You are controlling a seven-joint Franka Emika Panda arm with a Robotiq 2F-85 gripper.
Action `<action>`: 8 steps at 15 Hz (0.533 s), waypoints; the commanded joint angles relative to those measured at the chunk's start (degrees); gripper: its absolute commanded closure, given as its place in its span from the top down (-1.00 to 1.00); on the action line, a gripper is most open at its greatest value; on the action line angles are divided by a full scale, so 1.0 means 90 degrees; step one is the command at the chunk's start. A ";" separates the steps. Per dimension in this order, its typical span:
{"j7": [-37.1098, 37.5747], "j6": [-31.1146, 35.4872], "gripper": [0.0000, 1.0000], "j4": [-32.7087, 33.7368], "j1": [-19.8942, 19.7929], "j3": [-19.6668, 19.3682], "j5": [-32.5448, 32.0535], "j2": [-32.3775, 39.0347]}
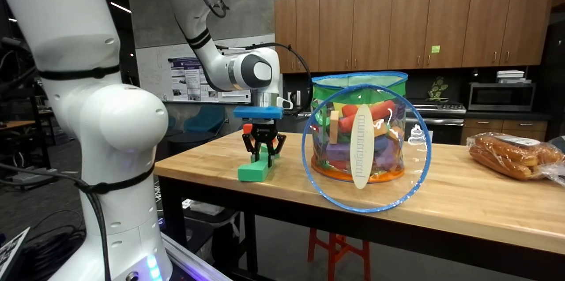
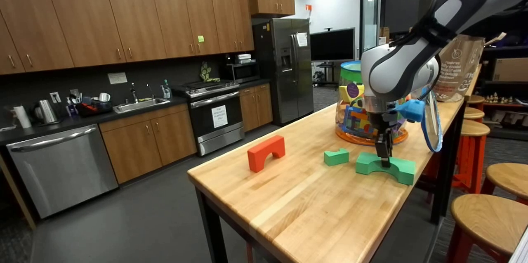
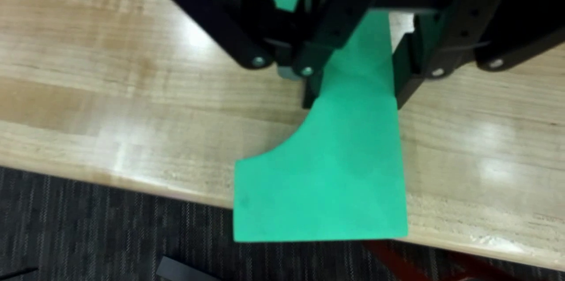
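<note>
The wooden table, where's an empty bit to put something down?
Try the bare wood between the red arch, big green arch and the end of the table, or the patch between the toy tub and bread bag. It's crowded around the pincer, straddling that arch, with the small green block and tub close by.

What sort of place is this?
Most likely a kitchen area, perhaps a shared one in an office or lab: an exterior view shows a stove, a tall refrigerator and a sink.
</note>
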 commanded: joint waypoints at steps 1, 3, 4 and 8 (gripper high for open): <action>0.0434 0.0091 -0.71 -0.0075 0.0010 0.0142 -0.0218 -0.0252; 0.0818 0.0143 -0.71 -0.0100 -0.0001 0.0272 -0.0352 -0.0362; 0.1092 0.0162 -0.71 -0.0102 -0.0021 0.0359 -0.0510 -0.0418; 0.2526 0.0097 -0.71 -0.0058 -0.0141 0.0796 -0.1507 -0.0656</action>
